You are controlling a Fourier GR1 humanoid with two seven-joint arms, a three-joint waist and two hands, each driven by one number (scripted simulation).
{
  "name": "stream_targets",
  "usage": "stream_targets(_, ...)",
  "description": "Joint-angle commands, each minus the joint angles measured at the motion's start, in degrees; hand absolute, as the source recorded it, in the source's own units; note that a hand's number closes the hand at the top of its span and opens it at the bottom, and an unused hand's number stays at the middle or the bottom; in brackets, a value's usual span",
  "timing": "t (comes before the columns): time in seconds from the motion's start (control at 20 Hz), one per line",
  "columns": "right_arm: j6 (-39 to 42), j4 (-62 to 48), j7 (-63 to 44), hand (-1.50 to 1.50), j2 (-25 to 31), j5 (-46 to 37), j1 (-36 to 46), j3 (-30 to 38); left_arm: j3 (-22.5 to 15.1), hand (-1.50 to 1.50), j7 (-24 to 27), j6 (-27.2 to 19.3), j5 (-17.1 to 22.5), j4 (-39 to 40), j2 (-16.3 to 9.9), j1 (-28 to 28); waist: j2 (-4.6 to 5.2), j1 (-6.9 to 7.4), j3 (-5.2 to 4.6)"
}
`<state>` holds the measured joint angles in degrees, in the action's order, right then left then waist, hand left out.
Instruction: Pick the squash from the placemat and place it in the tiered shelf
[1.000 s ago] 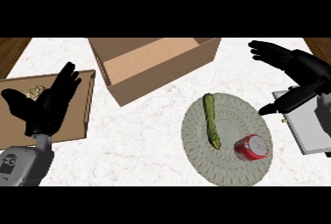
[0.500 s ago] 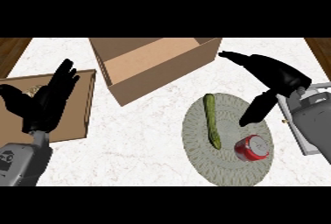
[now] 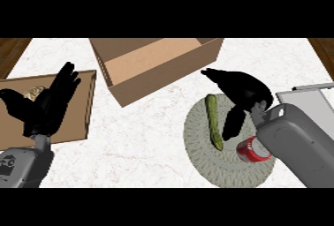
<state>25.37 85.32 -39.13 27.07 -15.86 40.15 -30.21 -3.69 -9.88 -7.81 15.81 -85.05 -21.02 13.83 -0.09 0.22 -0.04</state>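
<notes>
Right hand above the squash on the placemat

Head view: the squash (image 3: 214, 121) lay lengthwise on the round placemat (image 3: 215, 165) right of the worktop's centre, a red can (image 3: 252, 149) beside it. The right hand (image 3: 240, 92) hovered just right of it, fingers apart, holding nothing. The left hand (image 3: 47, 106) rested open at the left edge.

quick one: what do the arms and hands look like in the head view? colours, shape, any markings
Both hands are matte black, with slim fingers and a thumb: left hand, right hand. Each sits on a smooth, rounded grey forearm shell; the right forearm looks bulky, and the left forearm carries a small dark marking near its lower end, too small to read. No cables or sleeves show.
</notes>
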Motion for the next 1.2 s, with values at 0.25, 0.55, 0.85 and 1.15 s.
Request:
stream_targets(0.25,3.9,0.1,-4.6,-1.50,-5.1,-9.8,-2.8,-2.4,5.0,0.00,2.0,5.5,1.1,7.0,-0.7,2.9,0.16,-0.28,0.01)
stream_targets(0.55,8.4,2.3,-4.7,-1.50,-7.3,-14.4,-6.7,0.5,1.9,0.00,-0.6,1.4,-4.0,-3.7,3.5,-3.7,0.05,-0.05,0.03)
stream_targets(0.85,6.2,-1.8,1.1,-1.50,-9.1,-20.8,-9.4,1.5,5.3,0.00,-2.0,5.1,-2.4,1.8,3.1,1.9,0.13,-0.03,0.04)
stream_targets(1.15,4.2,-0.5,0.8,-1.50,-14.2,-26.0,-13.5,2.0,5.2,0.00,-0.8,4.8,-5.5,0.9,5.1,0.5,0.08,-0.14,0.04)
